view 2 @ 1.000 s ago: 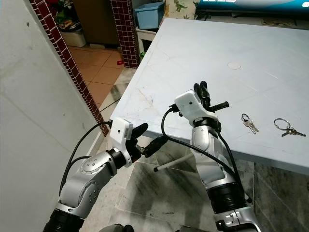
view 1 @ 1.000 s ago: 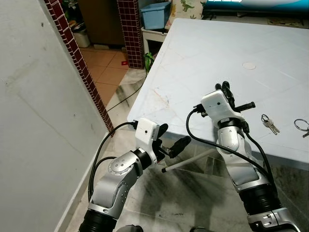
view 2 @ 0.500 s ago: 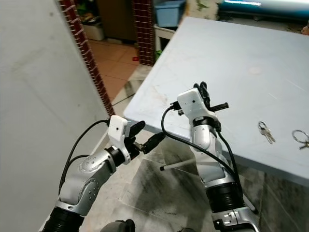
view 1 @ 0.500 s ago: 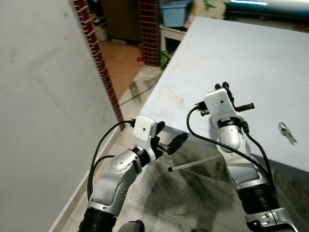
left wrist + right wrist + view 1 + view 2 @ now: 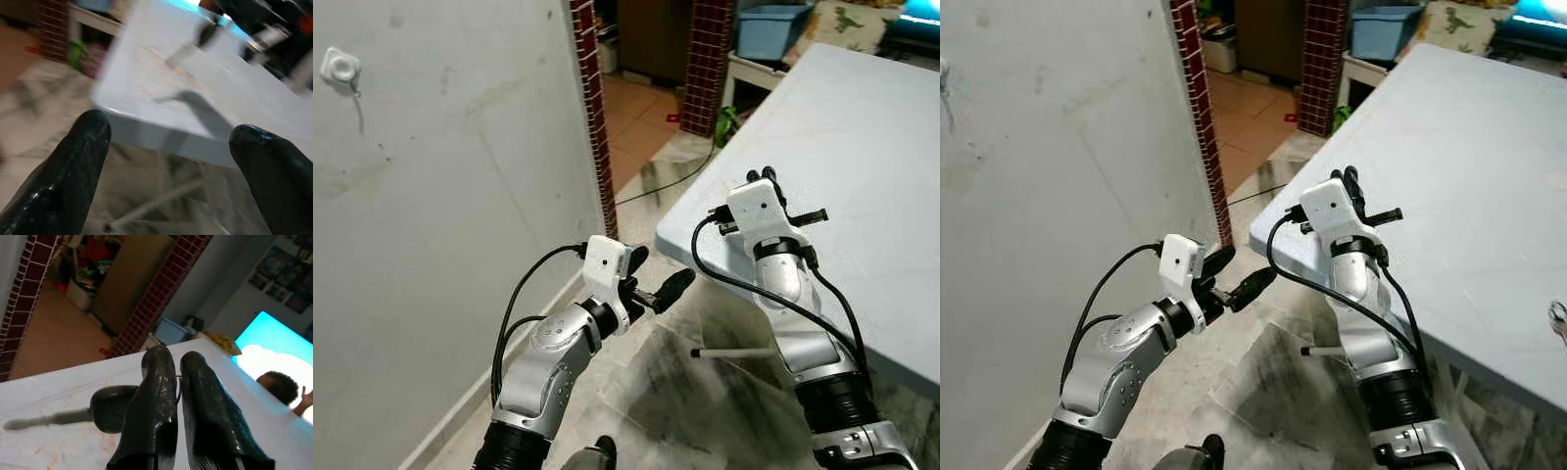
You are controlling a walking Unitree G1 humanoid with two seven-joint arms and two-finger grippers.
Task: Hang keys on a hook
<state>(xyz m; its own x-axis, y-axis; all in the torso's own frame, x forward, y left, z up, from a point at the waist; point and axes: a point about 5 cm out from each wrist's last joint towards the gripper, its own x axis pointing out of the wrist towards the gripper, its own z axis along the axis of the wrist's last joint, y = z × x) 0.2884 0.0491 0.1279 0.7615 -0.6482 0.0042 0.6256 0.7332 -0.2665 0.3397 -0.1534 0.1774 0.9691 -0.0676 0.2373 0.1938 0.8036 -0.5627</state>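
Note:
A small white hook (image 5: 339, 67) sits high on the grey wall (image 5: 440, 225) to my left. My right gripper (image 5: 770, 176) is raised over the near corner of the pale blue table (image 5: 862, 127), shut. In the right wrist view a thin key ring (image 5: 179, 384) is pinched between its fingers (image 5: 159, 396), and a dark-headed key (image 5: 110, 407) hangs beside them. My left gripper (image 5: 655, 272) is held low in front of the table's edge, open and holding nothing.
A red brick pillar (image 5: 592, 117) ends the wall, with a tiled doorway behind it. A blue bin (image 5: 771, 29) stands beyond the table. Another key ring (image 5: 1561, 313) lies on the table at far right. A person (image 5: 279, 383) is beyond the table.
The camera has swung left, so the wall and its hook have come into view and the table has slid right. Both arms keep their pose.

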